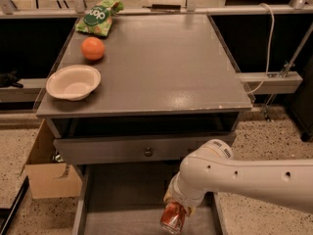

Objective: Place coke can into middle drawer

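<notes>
While the middle drawer [122, 199] stands open, the gripper [177, 209] hangs over its near right part, its fingers pinching the upper end of the can [171, 221]. On the table's [161, 67] left side lie a bowl [73, 81], an orange [93, 48] and a bag [98, 16].

A grey cabinet [161, 67] stands on speckled terrazzo floor [279, 141], a cardboard box [49, 180] just beside it.

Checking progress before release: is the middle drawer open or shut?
Open. The middle drawer is pulled out, its grey floor exposed; the end effector holds the coke can above it.
</notes>
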